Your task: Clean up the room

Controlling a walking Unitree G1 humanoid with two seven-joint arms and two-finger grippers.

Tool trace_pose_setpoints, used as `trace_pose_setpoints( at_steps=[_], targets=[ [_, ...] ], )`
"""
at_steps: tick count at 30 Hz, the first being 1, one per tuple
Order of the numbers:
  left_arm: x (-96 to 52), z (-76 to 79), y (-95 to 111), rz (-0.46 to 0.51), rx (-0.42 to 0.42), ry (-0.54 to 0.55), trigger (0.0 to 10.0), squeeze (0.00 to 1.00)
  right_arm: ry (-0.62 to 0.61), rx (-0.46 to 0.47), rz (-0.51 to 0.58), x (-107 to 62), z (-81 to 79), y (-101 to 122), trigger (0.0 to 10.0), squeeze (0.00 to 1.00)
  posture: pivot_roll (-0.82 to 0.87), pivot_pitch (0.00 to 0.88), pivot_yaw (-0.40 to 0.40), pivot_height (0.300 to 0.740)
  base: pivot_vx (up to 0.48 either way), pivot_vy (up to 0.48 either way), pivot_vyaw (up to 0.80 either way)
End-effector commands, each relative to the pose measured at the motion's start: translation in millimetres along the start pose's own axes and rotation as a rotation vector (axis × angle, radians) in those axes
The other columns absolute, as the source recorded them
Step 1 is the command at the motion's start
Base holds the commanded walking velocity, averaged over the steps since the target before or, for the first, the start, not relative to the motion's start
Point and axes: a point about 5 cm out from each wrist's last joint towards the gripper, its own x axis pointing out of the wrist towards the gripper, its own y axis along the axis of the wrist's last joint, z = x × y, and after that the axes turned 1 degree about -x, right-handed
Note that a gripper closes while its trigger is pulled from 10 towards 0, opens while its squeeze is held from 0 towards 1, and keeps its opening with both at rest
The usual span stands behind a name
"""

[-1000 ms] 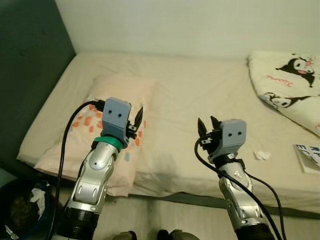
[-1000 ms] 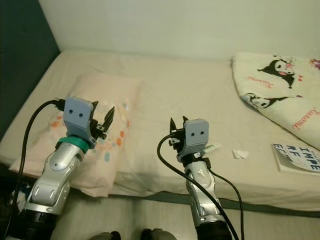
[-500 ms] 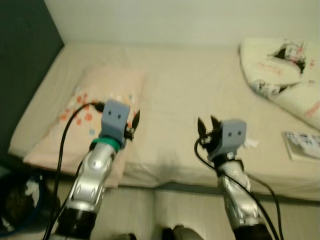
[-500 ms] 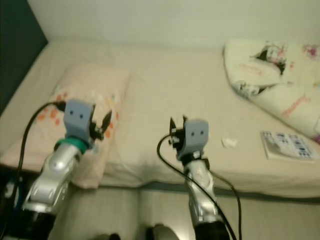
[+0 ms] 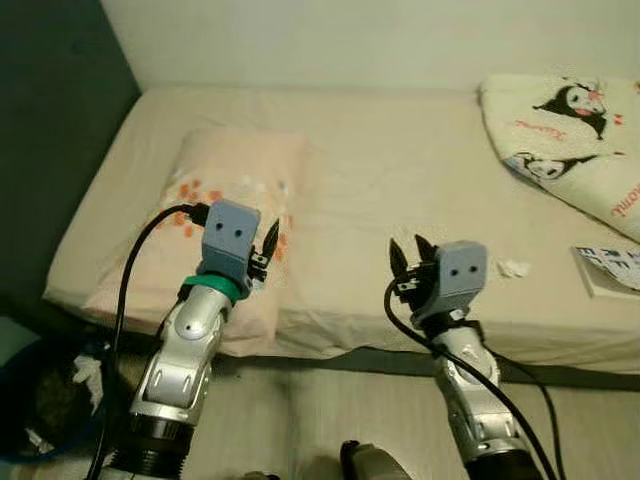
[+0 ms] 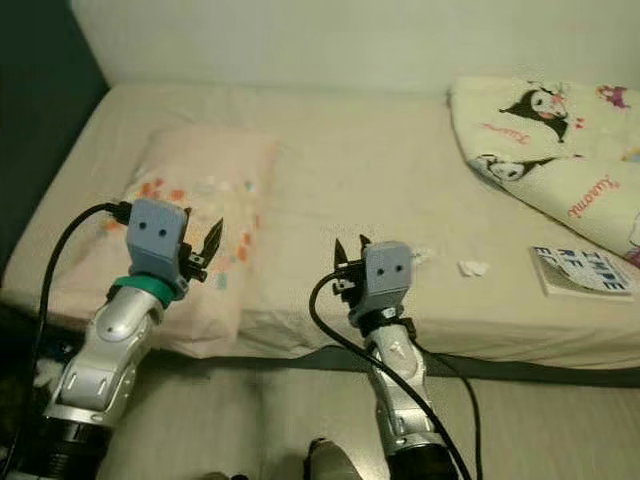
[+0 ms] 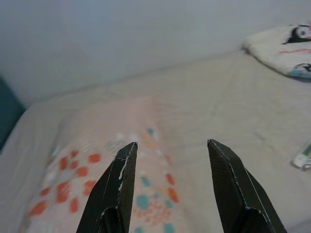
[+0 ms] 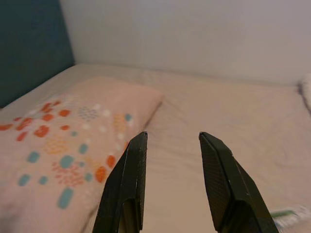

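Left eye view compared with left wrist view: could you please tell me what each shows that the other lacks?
Extra in the left eye view: the right claw, a crumpled tissue, a booklet and a bin. Extra in the left wrist view: a green-and-white tube on the sheet. Shared: the open left claw, the spotted pillow and the cartoon quilt.

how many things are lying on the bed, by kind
pillow: 1
cartoon-print blanket: 1
crumpled white tissue: 1
printed booklet: 1
small green-and-white tube: 1
total: 5
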Motion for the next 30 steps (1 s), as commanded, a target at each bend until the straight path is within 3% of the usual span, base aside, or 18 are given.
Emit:
trace_pose_setpoints(
  at_steps=[1,13,20,30],
  targets=[
    [-1.8,2.9,-5,-0.016,0.013,-0.009,10.0,0.00,-0.009,-0.009,-0.016,-2.2,3.1,-2,10.0,0.00,-0.09,0.087,0.068,0.740,0.000,0.000,0.00],
    [-3.1,4.1,-7,-0.022,0.014,-0.012,10.0,0.00,-0.007,-0.010,-0.016,-2.2,3.0,-3,10.0,0.00,-0.09,0.087,0.067,0.740,0.000,0.000,0.00],
    [-11.9,0.4,-19,-0.077,-0.060,0.005,10.0,0.00,-0.005,-0.013,-0.019,-2.5,3.5,-3,10.0,0.00,-0.09,0.081,0.066,0.740,0.000,0.000,0.00],
    [-10.2,-3.4,-15,-0.034,-0.001,0.039,10.0,0.00,-0.002,-0.037,-0.022,0.3,0.4,-3,10.0,0.00,-0.08,0.082,0.058,0.740,0.069,0.000,0.00]
  ],
)
